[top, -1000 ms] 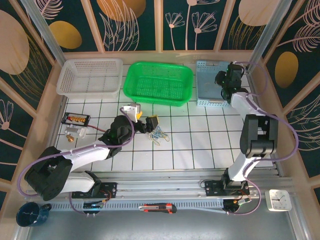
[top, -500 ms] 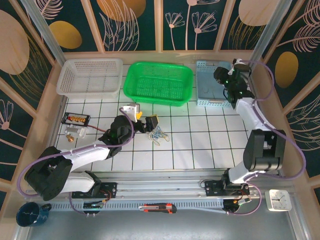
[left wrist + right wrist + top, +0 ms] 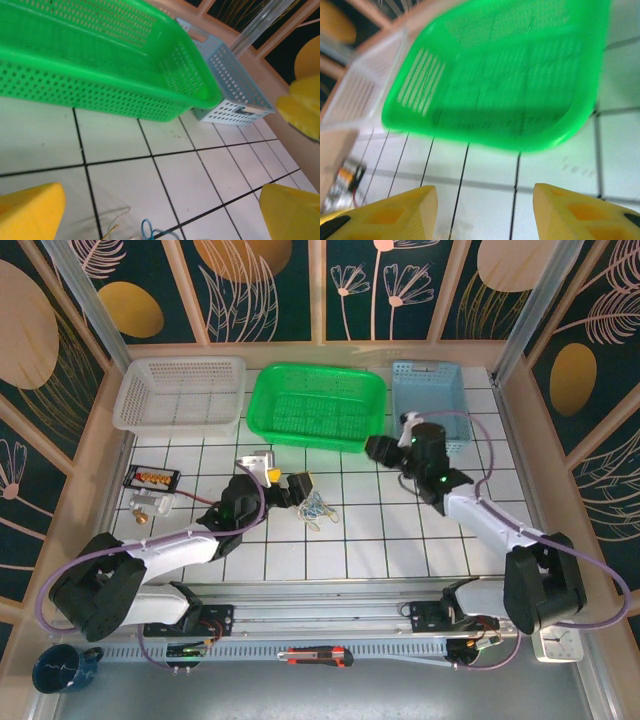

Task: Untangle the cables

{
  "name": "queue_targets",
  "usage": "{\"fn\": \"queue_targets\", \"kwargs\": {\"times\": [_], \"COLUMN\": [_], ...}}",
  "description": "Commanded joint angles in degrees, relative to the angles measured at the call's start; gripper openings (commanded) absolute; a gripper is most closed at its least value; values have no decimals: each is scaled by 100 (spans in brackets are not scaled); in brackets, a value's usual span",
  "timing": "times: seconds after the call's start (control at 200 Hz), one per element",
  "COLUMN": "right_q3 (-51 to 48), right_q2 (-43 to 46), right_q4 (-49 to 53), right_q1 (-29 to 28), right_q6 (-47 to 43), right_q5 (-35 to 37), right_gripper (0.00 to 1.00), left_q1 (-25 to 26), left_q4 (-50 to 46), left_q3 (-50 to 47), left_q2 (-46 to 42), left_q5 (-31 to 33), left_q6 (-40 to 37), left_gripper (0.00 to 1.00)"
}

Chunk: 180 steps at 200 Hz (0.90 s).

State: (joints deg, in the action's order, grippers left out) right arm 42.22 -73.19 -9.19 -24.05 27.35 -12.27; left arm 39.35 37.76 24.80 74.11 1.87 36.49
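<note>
The cables (image 3: 318,507) lie in a small tangle of blue, tan-yellow and pale grey loops on the white tiles left of centre. My left gripper (image 3: 285,476) hangs just above and to the left of them, open, with nothing between its yellow fingers. In the left wrist view a blue loop (image 3: 145,229) and a thin grey-yellow wire (image 3: 113,221) show at the bottom edge, between the fingers of the left gripper (image 3: 160,215). My right gripper (image 3: 383,450) hovers in front of the green basket's right corner, apart from the cables. In its blurred wrist view the right gripper (image 3: 485,210) is open over bare tile.
Along the back stand a white basket (image 3: 180,392), a green basket (image 3: 318,405) and a blue basket (image 3: 430,390). A black connector box (image 3: 150,478) sits at the left. A box cutter (image 3: 315,655), a clock (image 3: 556,638) and a mug (image 3: 62,668) lie by the near rail.
My right arm has swung from the blue basket at the back right down and left to the front of the green basket, its jaws widening. The left arm has hardly moved.
</note>
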Motion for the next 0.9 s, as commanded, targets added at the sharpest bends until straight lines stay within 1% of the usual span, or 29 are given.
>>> {"fn": "queue_targets", "kwargs": {"times": [0.0, 0.105, 0.23, 0.335, 0.47, 0.55, 0.741, 0.776, 0.806, 0.896], "right_q3": [-281, -535, -861, -965, -985, -972, -689, -612, -532, -321], "right_q2": [182, 217, 282, 305, 276, 253, 40, -23, -82, -298], "right_q4": [-210, -208, -378, -441, -540, -684, -657, -633, -615, -559], "right_q1": [-574, -908, -947, -952, -949, -1009, -1377, -1457, -1528, -1709], "right_q6": [194, 387, 586, 631, 606, 574, 460, 430, 399, 319], "right_q5": [94, 295, 364, 379, 223, -1, -161, -161, -155, -144], "right_gripper": [54, 54, 54, 54, 54, 55, 55, 55, 55, 55], "left_q1": [19, 17, 17, 13, 20, 15, 19, 20, 20, 15], "left_q4": [-116, -133, -553, -1161, -1710, -1724, -976, -874, -816, -906], "left_q3": [-227, -376, -224, 223, 747, 806, 202, 64, -45, -373], "left_q2": [-283, -455, -398, -129, 315, 423, 15, -133, -260, -779], "left_q5": [84, 11, -223, -535, -617, -454, 49, 155, 268, 914], "left_q6": [415, 424, 170, -222, -549, -513, 16, 84, 147, 406], "left_gripper": [99, 99, 98, 91, 84, 84, 98, 99, 99, 99]}}
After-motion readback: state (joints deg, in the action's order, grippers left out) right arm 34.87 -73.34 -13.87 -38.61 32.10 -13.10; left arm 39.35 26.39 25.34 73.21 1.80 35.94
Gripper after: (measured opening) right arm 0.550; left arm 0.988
